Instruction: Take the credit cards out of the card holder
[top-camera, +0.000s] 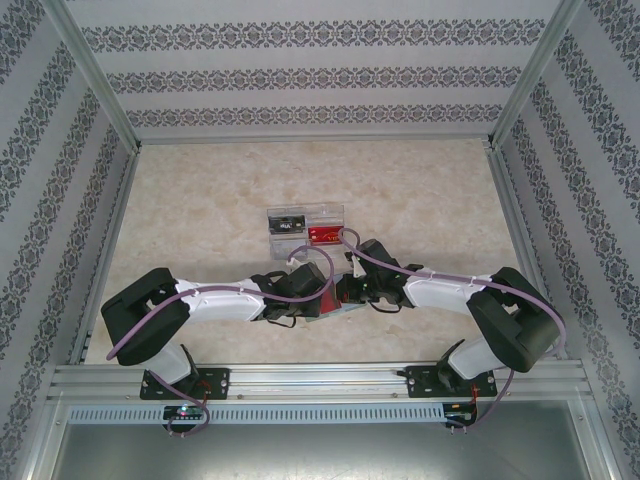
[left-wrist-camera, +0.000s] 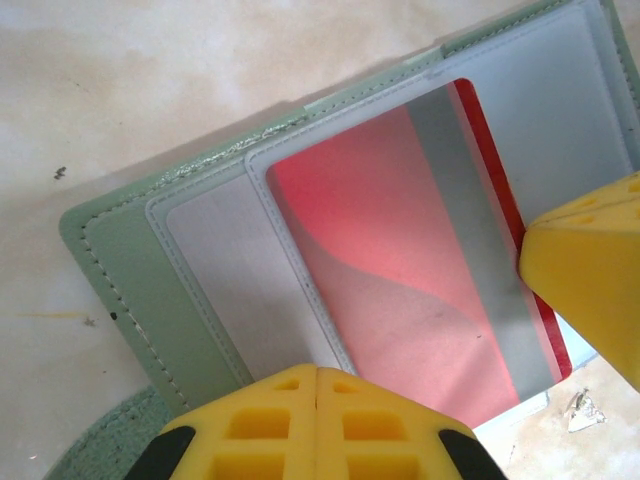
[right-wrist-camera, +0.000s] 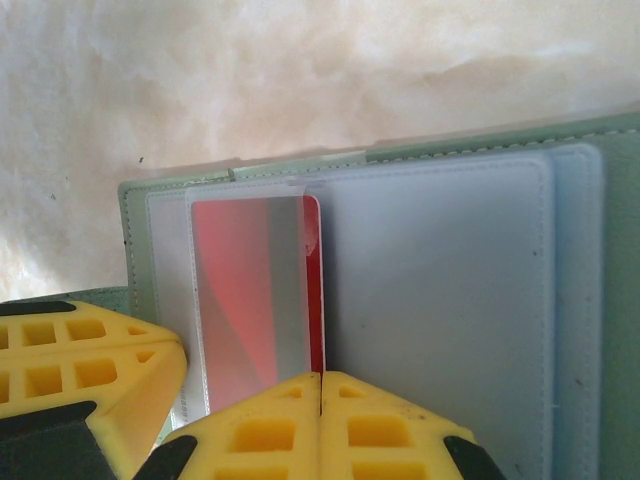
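Both sets of jaws look closed to me. Left gripper (left-wrist-camera: 317, 375): tips pressed together at the near edge of the open holder (left-wrist-camera: 115, 268), mid-table between the arms. I can't tell if they pinch anything. Card (left-wrist-camera: 400, 270): red, in the holder's clear sleeve, one edge poking out. Right gripper (right-wrist-camera: 320, 378): tips together at that card's near edge. Tray (top-camera: 300, 212) sits just behind the holder, with two more cards (top-camera: 322, 236) inside.

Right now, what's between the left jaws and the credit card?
The frosted sleeve of the card holder, covering most of the credit card, in the left wrist view.
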